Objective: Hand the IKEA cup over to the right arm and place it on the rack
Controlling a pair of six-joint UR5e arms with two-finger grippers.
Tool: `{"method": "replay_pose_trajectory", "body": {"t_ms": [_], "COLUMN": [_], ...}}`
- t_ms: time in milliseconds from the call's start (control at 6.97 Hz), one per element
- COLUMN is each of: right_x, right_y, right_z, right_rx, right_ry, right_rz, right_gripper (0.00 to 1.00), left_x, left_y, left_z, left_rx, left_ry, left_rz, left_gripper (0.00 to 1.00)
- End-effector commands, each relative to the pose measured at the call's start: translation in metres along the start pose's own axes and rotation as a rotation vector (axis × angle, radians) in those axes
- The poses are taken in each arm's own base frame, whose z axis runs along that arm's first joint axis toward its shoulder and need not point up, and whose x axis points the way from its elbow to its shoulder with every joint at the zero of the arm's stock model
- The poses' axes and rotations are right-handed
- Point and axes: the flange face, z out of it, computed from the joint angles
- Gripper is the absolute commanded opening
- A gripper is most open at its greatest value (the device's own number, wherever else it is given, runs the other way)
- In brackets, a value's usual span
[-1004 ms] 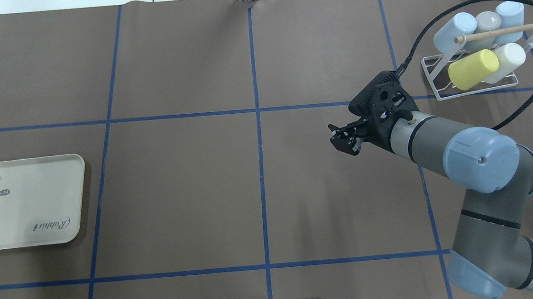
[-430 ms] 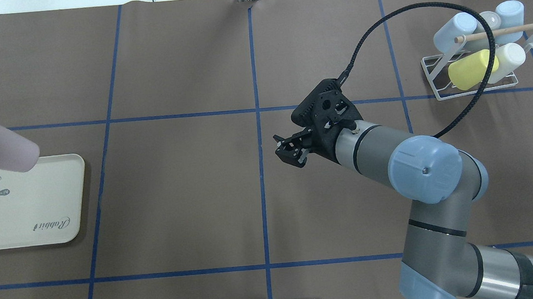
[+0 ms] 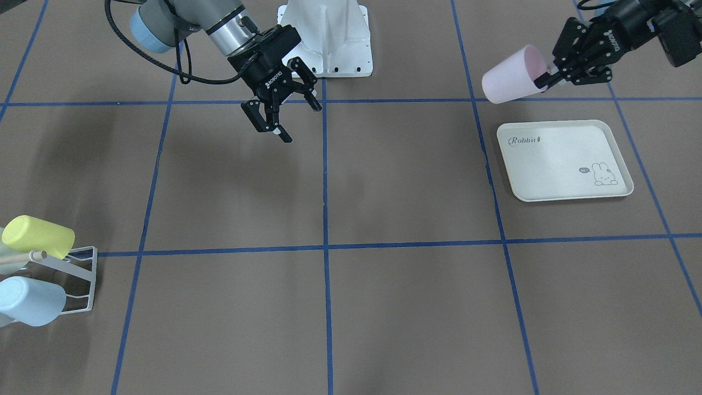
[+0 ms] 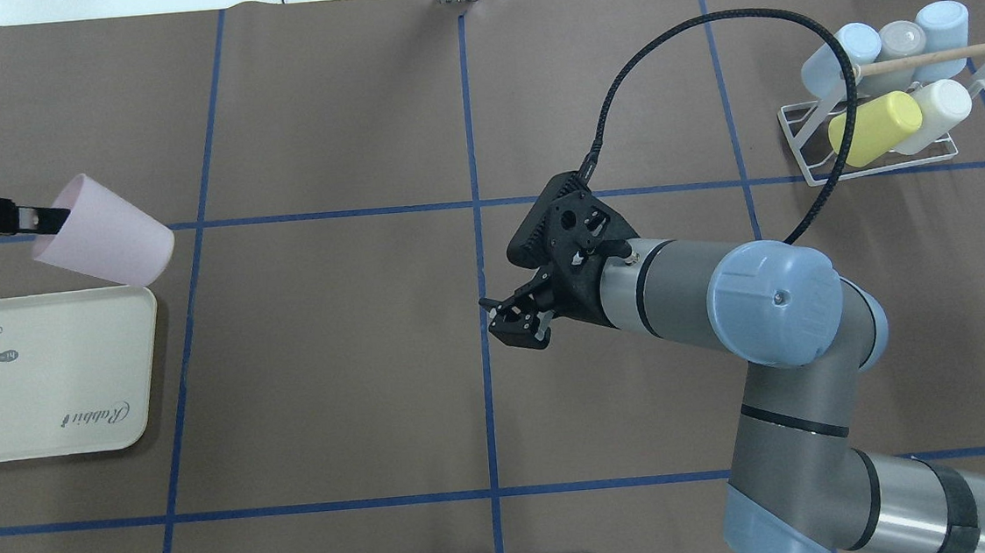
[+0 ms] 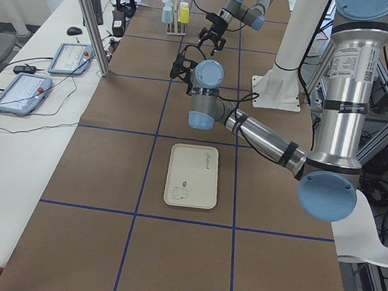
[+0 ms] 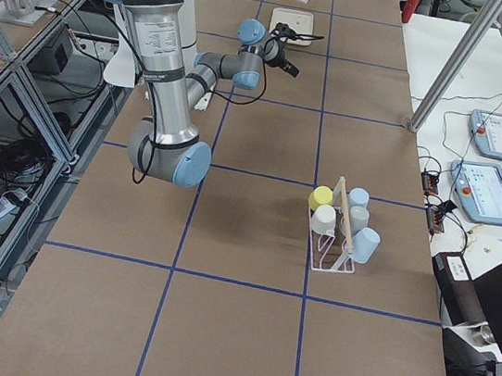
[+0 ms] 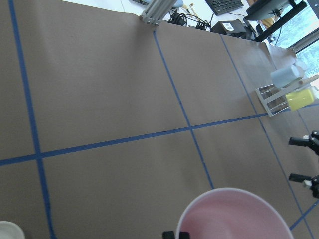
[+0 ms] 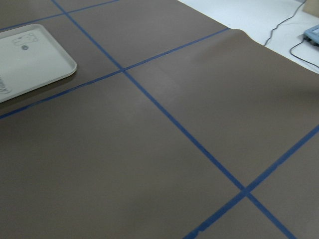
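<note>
Exterior front-facing view, left gripper (image 3: 544, 81) pinching pink cup (image 3: 507, 79) rim, overhead crops it, right gripper (image 3: 301, 123) spread wide.

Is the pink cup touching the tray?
Apart. The front-facing view shows the cup, held up by the left gripper, with bare table between it and the tray.

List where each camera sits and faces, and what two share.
Front-facing: across the table, facing robot; left gripper pinching pink cup, right gripper open.
Overhead: behind robot, looking down; right arm.
Exterior left: table's left end; left arm near.
Exterior right: right end; right arm near, rack.
Left wrist: over cup's rim.
Right wrist: down at table; no body.
Shared: front-facing, overhead show tray.
</note>
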Motion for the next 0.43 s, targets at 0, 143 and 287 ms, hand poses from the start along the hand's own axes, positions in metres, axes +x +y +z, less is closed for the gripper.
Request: {"method": "replay_pose_trajectory", "body": {"t_ms": [0,143,287], "right_x": [-0.026,-0.029,-0.028], "right_y": [-0.006,-0.005,0.001], "right_z": [-0.003,-0.004,-0.001], "right_rx": [0.053,0.157,0.219], "right_ry": [-0.110,-0.155,-0.180], "right_rz": [-0.033,-0.040,-0.039], "right_gripper": [0.99,0.99,0.99], "left_x": [0.061,0.095,0.112], "left_y": [0.002,0.021,0.022], "left_z": [0.078,0.123,0.146], "left_rx": [-0.050,-0.076,-0.060], "left_ry": [0.113,0.176,0.204], "left_rz": [-0.062,-0.084,-0.122], "left_gripper": [0.00,0.00,0.00]}}
